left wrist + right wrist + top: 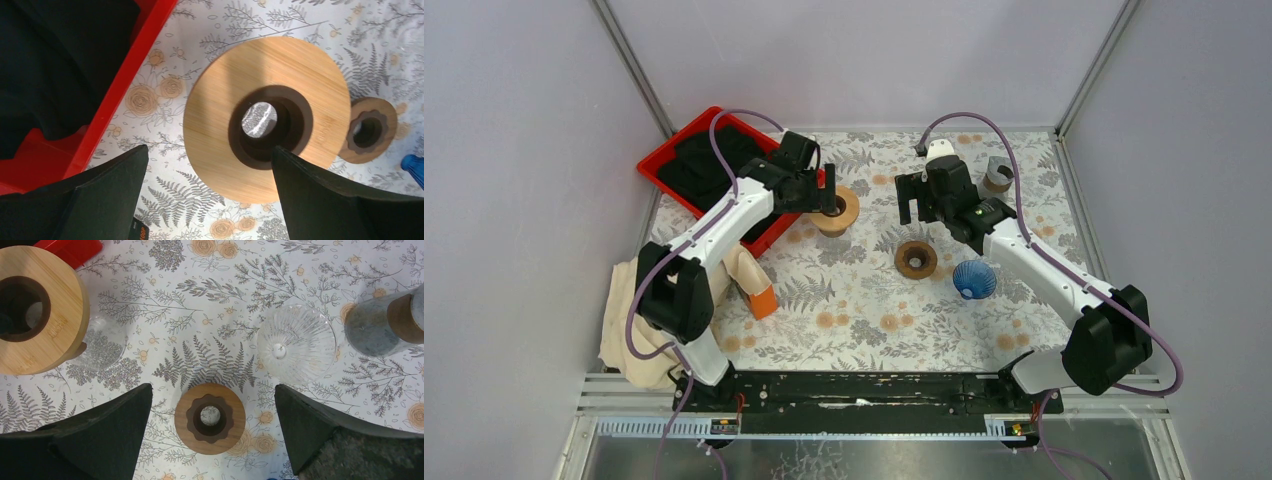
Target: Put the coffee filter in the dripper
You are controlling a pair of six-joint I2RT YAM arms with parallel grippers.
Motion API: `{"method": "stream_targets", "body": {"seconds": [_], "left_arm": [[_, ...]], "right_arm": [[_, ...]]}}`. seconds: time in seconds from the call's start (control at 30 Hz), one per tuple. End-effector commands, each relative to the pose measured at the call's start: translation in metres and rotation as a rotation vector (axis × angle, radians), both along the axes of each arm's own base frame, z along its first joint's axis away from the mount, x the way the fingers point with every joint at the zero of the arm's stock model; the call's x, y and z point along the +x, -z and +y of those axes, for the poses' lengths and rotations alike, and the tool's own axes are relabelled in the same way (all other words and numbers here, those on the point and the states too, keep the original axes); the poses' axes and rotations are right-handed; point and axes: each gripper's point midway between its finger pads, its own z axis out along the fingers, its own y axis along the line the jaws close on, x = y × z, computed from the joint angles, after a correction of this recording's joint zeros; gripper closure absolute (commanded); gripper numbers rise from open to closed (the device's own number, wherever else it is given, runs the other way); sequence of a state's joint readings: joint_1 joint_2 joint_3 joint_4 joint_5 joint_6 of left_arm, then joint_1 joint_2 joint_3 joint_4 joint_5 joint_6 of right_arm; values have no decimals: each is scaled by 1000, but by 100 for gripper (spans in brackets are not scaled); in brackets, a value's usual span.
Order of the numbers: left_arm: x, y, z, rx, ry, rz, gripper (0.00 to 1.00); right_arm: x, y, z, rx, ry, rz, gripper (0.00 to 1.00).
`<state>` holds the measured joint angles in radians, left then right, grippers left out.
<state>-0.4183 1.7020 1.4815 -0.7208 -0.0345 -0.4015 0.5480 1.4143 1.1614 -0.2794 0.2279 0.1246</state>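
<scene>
Top view: the coffee filter seems to sit in the beige pack (746, 268) beside the left arm, on the surface. It is judged thin paper, light and floppy, and best pinched at its rim.

Left wrist: the left fingers (95, 200) are spread wide and empty above a bamboo stand (280, 65).

Right wrist: the right fingers (90, 440) are wide apart and empty over a wooden ring (237, 420), with the glass dripper (296, 345) near.

Floral-print table (844, 300), red tray (659, 165), large bamboo ring (852, 212), small wooden ring (915, 259), blue ribbed cone (974, 278), grey jar (998, 174).
</scene>
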Motion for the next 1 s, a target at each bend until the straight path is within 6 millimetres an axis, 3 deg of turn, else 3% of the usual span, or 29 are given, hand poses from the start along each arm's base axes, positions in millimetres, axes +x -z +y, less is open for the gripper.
{"method": "stream_targets", "body": {"seconds": [0.0, 0.27, 0.53, 0.77, 0.97], "left_arm": [[8, -1, 12, 84, -27, -14, 0], [3, 16, 16, 128, -22, 29, 0], [-1, 13, 16, 130, -13, 25, 0], [0, -7, 13, 94, -11, -18, 0], [-5, -41, 13, 42, -7, -112, 0]], "right_arm": [[8, -23, -4, 43, 36, -86, 1], [9, -20, -4, 44, 31, -82, 1], [11, -22, -5, 45, 38, -82, 1], [18, -20, -18, 51, 84, -65, 1], [30, -10, -46, 70, 183, -28, 1]]}}
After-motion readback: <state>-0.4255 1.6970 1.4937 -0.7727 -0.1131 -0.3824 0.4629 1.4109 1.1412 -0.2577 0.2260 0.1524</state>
